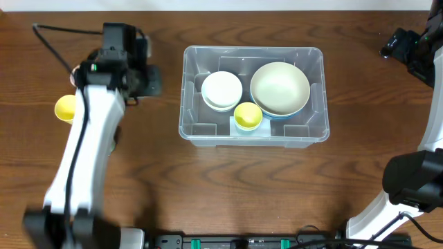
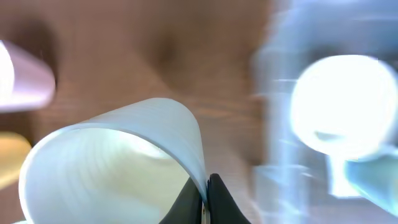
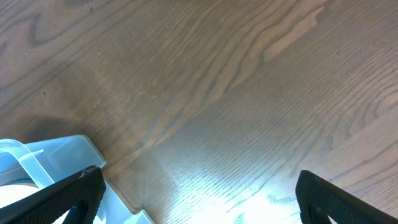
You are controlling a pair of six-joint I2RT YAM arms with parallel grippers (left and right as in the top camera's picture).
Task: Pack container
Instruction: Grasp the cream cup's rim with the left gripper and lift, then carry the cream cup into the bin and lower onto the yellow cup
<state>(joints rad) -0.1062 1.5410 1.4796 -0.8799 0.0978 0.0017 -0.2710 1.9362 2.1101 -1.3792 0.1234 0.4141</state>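
The clear plastic container (image 1: 185, 104) stands at the table's middle. It holds a white bowl (image 1: 221, 88), a large cream bowl (image 1: 279, 86) stacked on a blue one, and a small yellow cup (image 1: 248, 115). My left gripper (image 1: 149, 79) is just left of the container. In the left wrist view it (image 2: 205, 190) is shut on the rim of a pale blue cup (image 2: 106, 162), with the container (image 2: 280, 93) blurred to the right. The cup is hidden in the overhead view. My right gripper (image 3: 205, 199) is open and empty beside the container's corner (image 3: 56, 155).
A yellow cup (image 1: 66, 107) lies on the table at the far left, beside the left arm. A lilac object (image 2: 25, 81) shows at the left edge of the left wrist view. The right arm (image 1: 412, 48) is at the back right corner.
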